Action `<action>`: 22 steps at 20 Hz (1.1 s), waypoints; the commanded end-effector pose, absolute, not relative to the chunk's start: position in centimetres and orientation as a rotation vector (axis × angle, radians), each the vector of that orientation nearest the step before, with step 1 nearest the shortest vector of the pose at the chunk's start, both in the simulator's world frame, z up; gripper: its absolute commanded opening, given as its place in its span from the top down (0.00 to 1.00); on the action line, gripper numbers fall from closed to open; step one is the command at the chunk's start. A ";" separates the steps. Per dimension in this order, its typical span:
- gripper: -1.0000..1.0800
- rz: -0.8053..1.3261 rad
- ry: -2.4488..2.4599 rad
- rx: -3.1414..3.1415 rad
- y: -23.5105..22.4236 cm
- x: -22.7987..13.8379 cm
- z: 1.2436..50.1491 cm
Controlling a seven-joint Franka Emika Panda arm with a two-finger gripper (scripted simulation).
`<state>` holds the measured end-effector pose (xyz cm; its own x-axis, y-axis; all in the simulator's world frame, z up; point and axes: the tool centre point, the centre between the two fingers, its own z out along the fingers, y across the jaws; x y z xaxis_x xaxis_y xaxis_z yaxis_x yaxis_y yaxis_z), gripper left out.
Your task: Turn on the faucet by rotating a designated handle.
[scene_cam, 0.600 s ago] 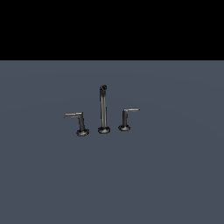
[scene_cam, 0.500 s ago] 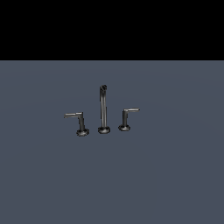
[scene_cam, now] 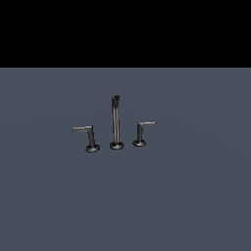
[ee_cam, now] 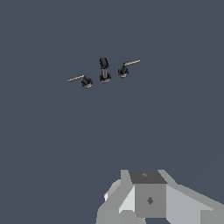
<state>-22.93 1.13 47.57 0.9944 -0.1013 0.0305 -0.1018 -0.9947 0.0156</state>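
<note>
Faucet [scene_cam: 116, 122] stands on bare grey-blue floor [scene_cam: 196, 206], black backdrop; gripper [ee_cam: 148, 197] state unclear.

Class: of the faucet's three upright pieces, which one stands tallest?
The spout, the middle piece: straight, with no side lever, between the two shorter L-shaped handles.

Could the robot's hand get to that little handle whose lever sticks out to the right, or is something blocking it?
Probably yes. Nothing lies between the hand and the handle; the grey floor around it is open. The spout stands apart beside it. The hand is some way off.
</note>
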 end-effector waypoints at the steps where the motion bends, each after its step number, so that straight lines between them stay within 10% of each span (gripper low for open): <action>1: 1.00 0.044 -0.209 3.118 1.4 -22.2 46.6; 22: 1.00 0.027 -0.925 2.996 2.2 -10.2 32.3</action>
